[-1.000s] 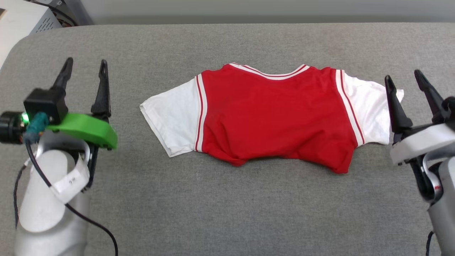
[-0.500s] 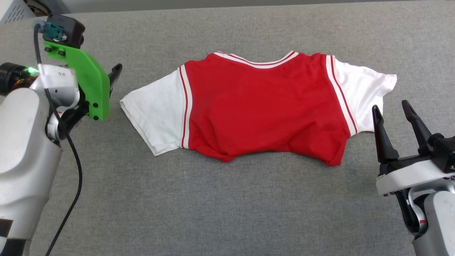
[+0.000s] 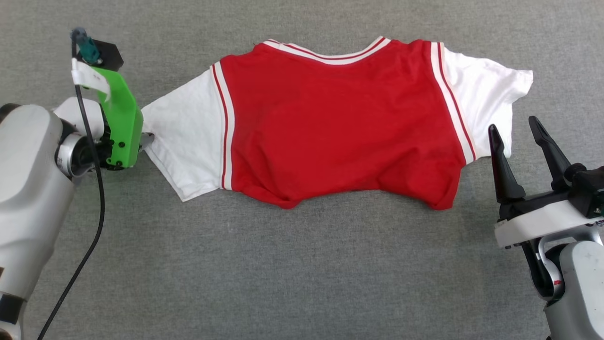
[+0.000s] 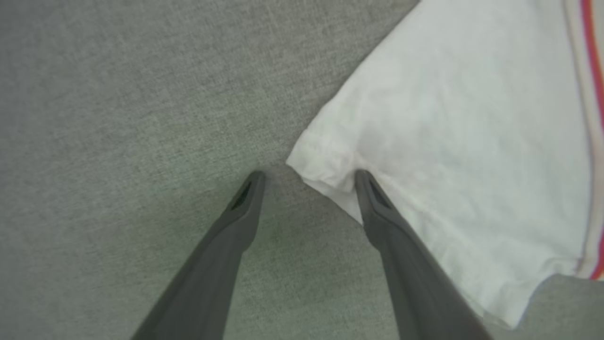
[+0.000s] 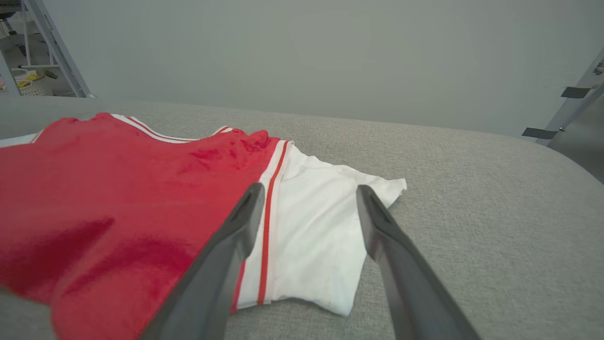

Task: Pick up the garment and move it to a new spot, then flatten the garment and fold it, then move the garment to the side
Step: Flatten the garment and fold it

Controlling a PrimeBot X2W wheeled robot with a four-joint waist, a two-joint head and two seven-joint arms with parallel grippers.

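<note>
The garment [image 3: 339,123] lies spread on the grey padded table [image 3: 302,274], plain red side up, white sleeves out to both sides; no "23" shows. My left gripper [image 3: 144,138] points down at the tip of the left sleeve [image 3: 186,137], mostly hidden behind its green mount. In the left wrist view, the left gripper [image 4: 309,174] is open around the sleeve's corner [image 4: 325,165], one finger on the white cloth, the other on bare table. My right gripper [image 3: 513,126] stands open just in front of the right sleeve [image 3: 486,94], holding nothing; the right wrist view has the right gripper [image 5: 309,189] above that sleeve [image 5: 325,226].
Grey fabric runs wide in front of the garment. Seen from the right wrist, a pale wall rises behind the table's rounded far edge [image 5: 424,130], with a metal frame [image 5: 52,47] at the far left and another frame leg [image 5: 571,108] at the right.
The head camera has tilted down and closer. My left arm swung from upright to pointing down at the left sleeve's corner. The right gripper stays open near the right sleeve.
</note>
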